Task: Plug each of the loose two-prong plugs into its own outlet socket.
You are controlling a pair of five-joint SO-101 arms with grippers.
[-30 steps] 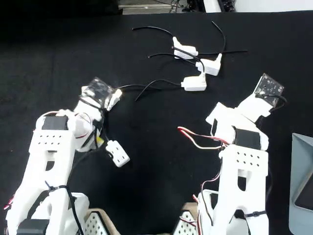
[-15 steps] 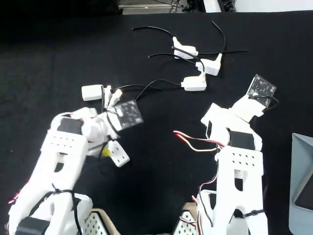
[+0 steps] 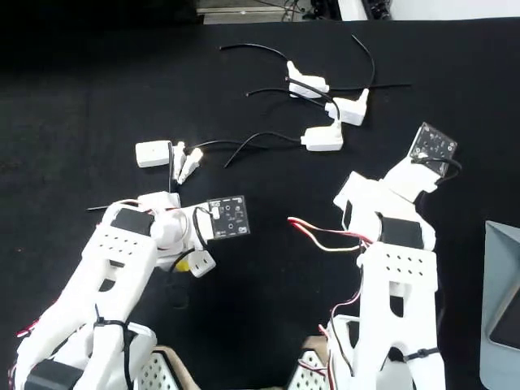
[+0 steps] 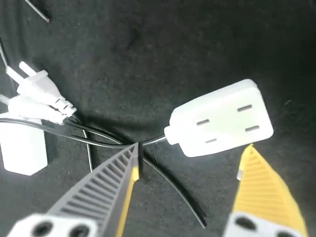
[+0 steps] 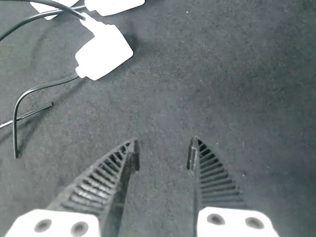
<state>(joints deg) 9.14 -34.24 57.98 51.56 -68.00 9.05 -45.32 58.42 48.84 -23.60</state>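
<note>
The socket block lies flat on the black table, slotted face up. Its long axis runs on a slant in the high view, w/ a thin black cable leaving the end nearest the grey finger. The block is placed just ahead of the left gripper, b/w the two tips and not touched. The fingers are spread wide and nothing is held.

The slots are made out from the left wrist view. In the high view the same block is half hidden under the left arm.

Two loose plugs are laid side by side, approx. parallel, prongs free – just beside a small white block and apart from the socket block.

Three corded white pieces are grouped toward the table's far side. The nearest of them is seen well ahead of the right gripper – fingers apart over bare cloth, nothing b/w them.
</note>
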